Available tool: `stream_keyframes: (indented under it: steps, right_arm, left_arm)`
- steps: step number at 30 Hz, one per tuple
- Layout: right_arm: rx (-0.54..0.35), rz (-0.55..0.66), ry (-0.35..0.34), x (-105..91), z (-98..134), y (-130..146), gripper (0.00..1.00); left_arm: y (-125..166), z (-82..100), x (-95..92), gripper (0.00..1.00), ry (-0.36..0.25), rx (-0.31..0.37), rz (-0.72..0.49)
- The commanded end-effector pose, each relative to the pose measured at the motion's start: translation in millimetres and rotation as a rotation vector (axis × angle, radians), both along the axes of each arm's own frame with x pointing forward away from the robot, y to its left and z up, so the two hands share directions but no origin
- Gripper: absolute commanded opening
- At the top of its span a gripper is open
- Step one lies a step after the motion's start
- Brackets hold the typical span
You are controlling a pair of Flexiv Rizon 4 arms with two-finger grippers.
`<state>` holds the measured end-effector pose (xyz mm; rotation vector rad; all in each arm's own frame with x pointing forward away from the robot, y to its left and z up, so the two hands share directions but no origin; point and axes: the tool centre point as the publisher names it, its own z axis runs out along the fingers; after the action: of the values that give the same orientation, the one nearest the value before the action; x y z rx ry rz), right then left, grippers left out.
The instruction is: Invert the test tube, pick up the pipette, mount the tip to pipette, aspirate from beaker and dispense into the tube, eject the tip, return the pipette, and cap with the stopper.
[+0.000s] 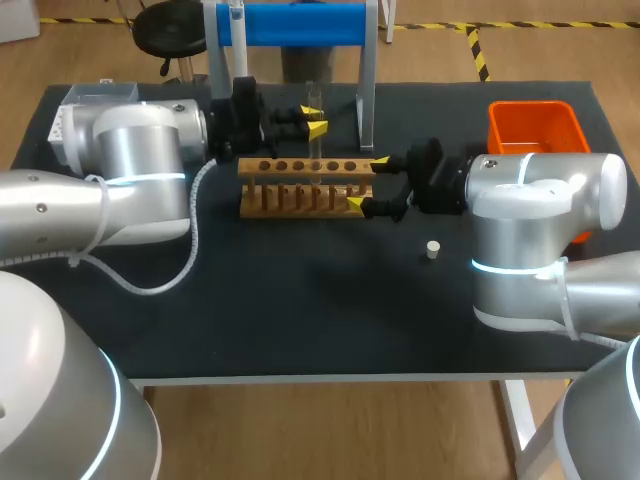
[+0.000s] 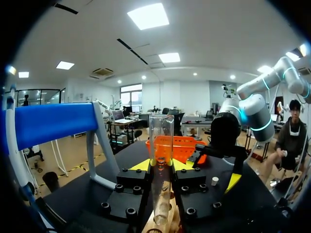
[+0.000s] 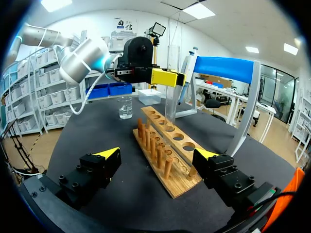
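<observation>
L gripper (image 1: 313, 118) was clamped on the clear test tube (image 1: 313, 93). Tube was upright, lower end at a hole in the wooden rack (image 1: 300, 190). R gripper (image 1: 368, 183) was open, fingers either side of rack's 3 o'clock end. White stopper (image 1: 432, 249) lay approx 4 o'clock of rack, well apart. Orange bin (image 1: 532, 106) sat at rack's 2 o'clock.

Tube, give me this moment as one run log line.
left pincer: shut on tube, upright at rack | right pincer: open, astride rack end | stopper: on table
</observation>
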<state>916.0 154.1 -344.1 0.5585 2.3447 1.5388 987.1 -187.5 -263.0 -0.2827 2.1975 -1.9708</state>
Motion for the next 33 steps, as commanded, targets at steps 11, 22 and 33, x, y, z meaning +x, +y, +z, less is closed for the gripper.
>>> stream_keyframes:
  steps: [11,22,33]
  right_arm:
    - [0.002,-0.001,-0.002,-0.6,-0.9,-0.2,1.0]
    - [0.002,-0.001,-0.002,-0.6,-0.9,-0.2,1.0]
    - [0.002,-0.001,-0.002,-0.6,-0.9,-0.2,1.0]
  left_arm:
    - [-0.7,-5.9,3.2,0.0,0.002,-0.007,-0.008]
    - [-1.1,-12.3,3.6,0.0,0.011,-0.011,-0.009]
    - [-0.7,-18.5,3.0,0.0,0.015,-0.017,-0.005]
